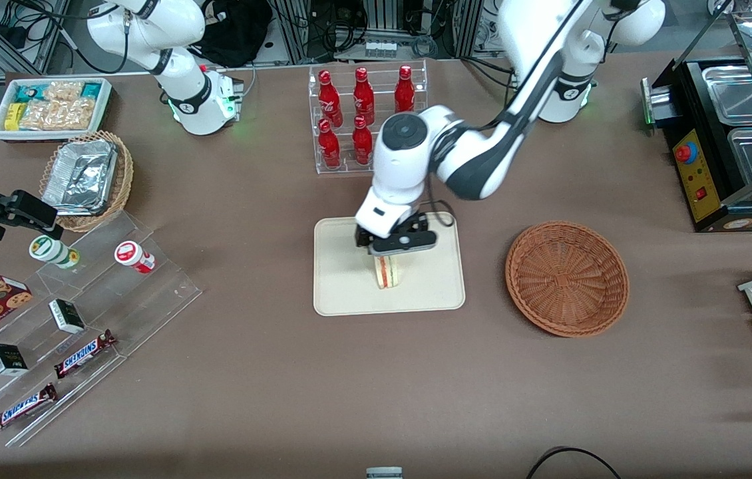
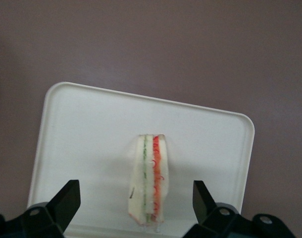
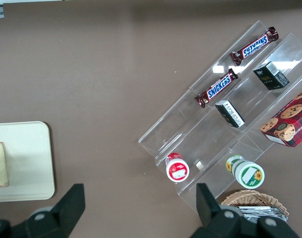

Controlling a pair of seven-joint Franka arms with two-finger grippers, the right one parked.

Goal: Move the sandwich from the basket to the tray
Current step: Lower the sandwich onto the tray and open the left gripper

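Now the gripper (image 1: 394,249) hangs straight down over the tray (image 1: 343,293), fingers (image 2: 67,198) spread wide, sandwich (image 1: 388,271) released between them.

Red bottles (image 1: 363,120) in a clear rack; Snickers bars (image 1: 83,354) nearby

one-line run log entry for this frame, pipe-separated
stage: release | gripper: open, above sandwich, fingers clear of it | sandwich: standing on tray | basket: empty, beside tray toward working arm's end

Sandwich (image 1: 388,272) upright on tray (image 1: 343,293), basket (image 1: 567,277) empty
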